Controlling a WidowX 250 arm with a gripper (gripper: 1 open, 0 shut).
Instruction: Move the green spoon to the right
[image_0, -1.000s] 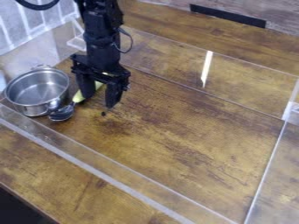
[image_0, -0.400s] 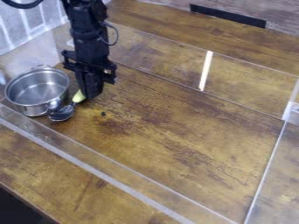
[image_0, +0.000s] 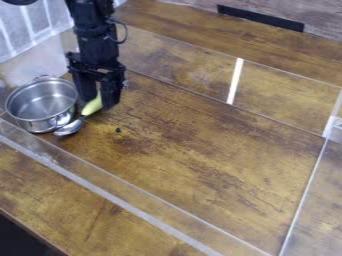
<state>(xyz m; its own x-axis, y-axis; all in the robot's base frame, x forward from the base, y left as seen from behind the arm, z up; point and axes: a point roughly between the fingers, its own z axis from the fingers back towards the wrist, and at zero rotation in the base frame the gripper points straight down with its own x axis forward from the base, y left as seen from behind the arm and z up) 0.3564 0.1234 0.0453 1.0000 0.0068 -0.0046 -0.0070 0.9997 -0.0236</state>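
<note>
Wood fills nearly the whole picture: a brown table (image_0: 214, 130) with dark grain and clear plastic strips (image_0: 94, 190) that form a low border around the work area. In the left part of the frame, a little above the middle, stands a round steel pot (image_0: 40, 103), shiny and empty inside.

Just right of the pot the black robot arm (image_0: 91, 25) comes down from the upper left corner, and its gripper (image_0: 96, 102) points straight down to the table. The two dark fingers (image_0: 115, 92) stand a little apart, one on each side of the green spoon (image_0: 91, 104). The yellow-green handle of the spoon shows between them, so the pincer seems to be around the handle, but the picture is too small to tell if the fingers really press on it or only stand beside it. The silver bowl end of the spoon lies lower left of the gripper, very close to the foot of the pot; if it touches the pot cannot be seen. The spoon therefore is in the left part of the frame, between the pot and the open middle of the table.

A bright strip of reflected light (image_0: 237, 78) lies on the wood in the upper right area.
</note>
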